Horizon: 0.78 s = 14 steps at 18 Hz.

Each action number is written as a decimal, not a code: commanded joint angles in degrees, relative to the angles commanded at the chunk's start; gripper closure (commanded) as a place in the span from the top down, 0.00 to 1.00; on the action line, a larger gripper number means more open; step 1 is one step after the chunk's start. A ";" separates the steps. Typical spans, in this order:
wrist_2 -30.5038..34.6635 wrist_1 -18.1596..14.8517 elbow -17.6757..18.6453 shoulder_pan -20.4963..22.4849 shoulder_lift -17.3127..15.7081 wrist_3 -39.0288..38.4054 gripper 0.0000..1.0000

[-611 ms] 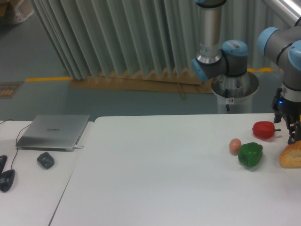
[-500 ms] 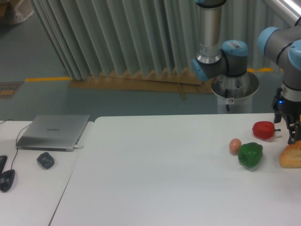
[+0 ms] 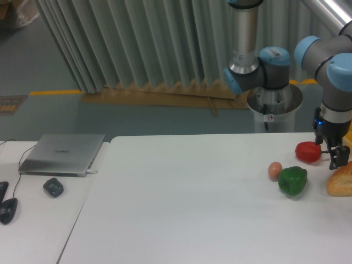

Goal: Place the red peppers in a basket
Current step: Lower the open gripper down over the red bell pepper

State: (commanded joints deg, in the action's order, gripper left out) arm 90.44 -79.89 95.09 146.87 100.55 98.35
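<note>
Beside the green pepper (image 3: 292,181), toward the rear of the tabletop (image 3: 198,203), sits the red pepper (image 3: 308,152); your end effector (image 3: 333,154) appears right by it in the picture, fingers apart, pepper not yet enclosed.

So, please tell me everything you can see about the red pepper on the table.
The red pepper is roundish, glossy and smooth-skinned, lying on the white table near its far right corner. A short dark stem sticks out to its right, toward the gripper, which appears right by it in the picture; whether the fingers touch it is hard to tell. It sits apart from the green pepper in front of it. It looks whole and unmarked.
</note>
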 joint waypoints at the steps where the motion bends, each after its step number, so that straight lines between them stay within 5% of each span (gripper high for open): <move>1: -0.09 0.44 1.05 0.00 -0.17 -0.09 1.00; 10: 1.84 0.79 6.33 -0.70 -2.81 0.70 1.00; 14: 5.80 0.88 8.97 -4.30 -2.38 0.88 1.00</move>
State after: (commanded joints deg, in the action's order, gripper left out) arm 96.23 -79.01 104.06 142.56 98.17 99.23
